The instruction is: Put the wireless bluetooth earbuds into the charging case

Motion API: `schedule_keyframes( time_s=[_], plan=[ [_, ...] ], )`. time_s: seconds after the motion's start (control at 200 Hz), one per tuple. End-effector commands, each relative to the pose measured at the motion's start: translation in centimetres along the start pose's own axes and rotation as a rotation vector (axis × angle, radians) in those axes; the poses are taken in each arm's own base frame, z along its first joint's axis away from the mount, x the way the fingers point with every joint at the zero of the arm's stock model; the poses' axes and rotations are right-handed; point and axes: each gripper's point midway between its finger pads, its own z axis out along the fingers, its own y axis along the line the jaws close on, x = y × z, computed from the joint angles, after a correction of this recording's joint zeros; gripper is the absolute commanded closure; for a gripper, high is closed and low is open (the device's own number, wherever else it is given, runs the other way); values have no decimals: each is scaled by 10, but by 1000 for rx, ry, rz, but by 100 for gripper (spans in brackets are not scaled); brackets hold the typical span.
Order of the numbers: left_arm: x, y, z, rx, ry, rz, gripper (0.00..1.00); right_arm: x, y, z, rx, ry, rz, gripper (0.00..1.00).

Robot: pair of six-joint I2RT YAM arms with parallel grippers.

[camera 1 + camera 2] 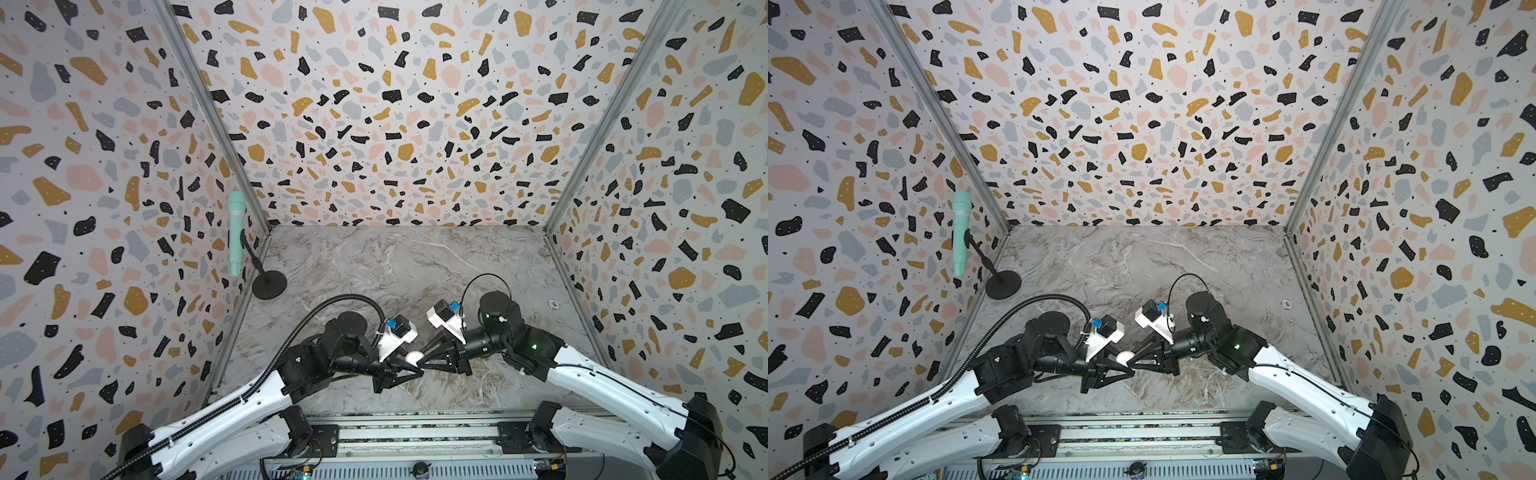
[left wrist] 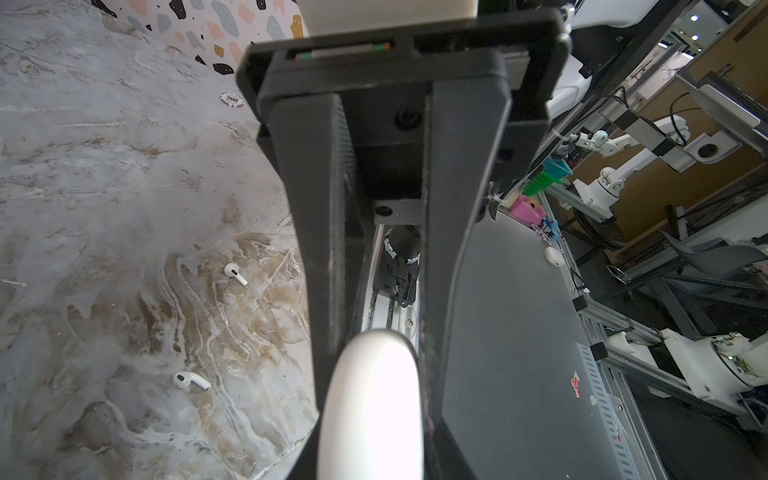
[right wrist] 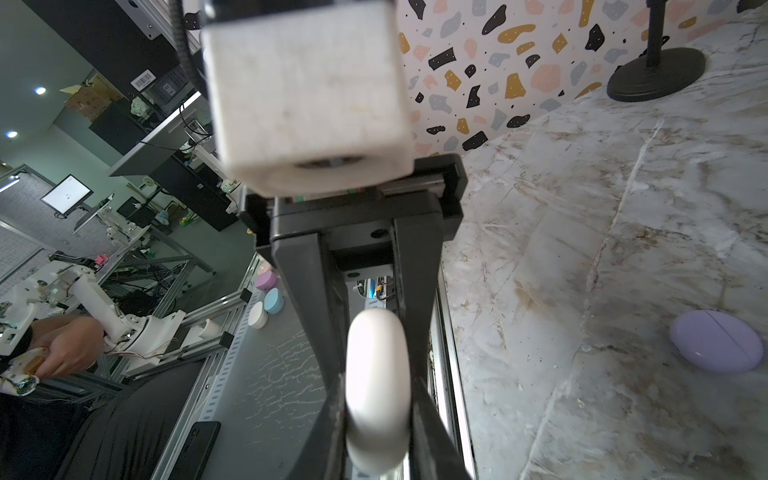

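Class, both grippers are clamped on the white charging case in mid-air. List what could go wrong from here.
1. The white charging case is smooth and rounded, and it is pinched by both the left gripper and the right gripper above the marble table. An uneven pull could make it slip out and drop.
2. The white earbuds lie loose on that table. A falling case might knock them away.

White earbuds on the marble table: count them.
2. One small white stemmed plastic earbud lies loose on the grey marble tabletop; a second lies apart from it. More may be hidden behind the black fingers.
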Motion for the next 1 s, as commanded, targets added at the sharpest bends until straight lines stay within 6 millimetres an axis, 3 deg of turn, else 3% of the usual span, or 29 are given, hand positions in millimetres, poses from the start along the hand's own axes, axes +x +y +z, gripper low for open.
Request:
schedule_keyframes(
  time_s=[0.0,0.15,0.375,0.536,0.636,0.771,0.996],
  plan=[
    [-14,-9,-7,20,-41,28,72,-11,-2,-5,42,-48,-18,100],
    [-14,-11,-7,28,-38,30,78,-12,-2,-5,38,-53,-14,100],
    [-16,-11,-7,23,-41,44,100,-11,5,-4,-1,-44,-33,100],
    [-19,-2,-9,-37,-55,52,100,-15,11,-10,16,-55,-75,44],
    [-23,3,-11,-66,-97,59,100,-18,8,-15,72,-64,-95,24],
    [-25,2,-14,-63,-154,110,100,-26,7,-22,120,-95,-121,14],
    [-29,1,-31,-115,-319,273,100,-29,-3,-23,211,-109,-154,11]
  ],
)
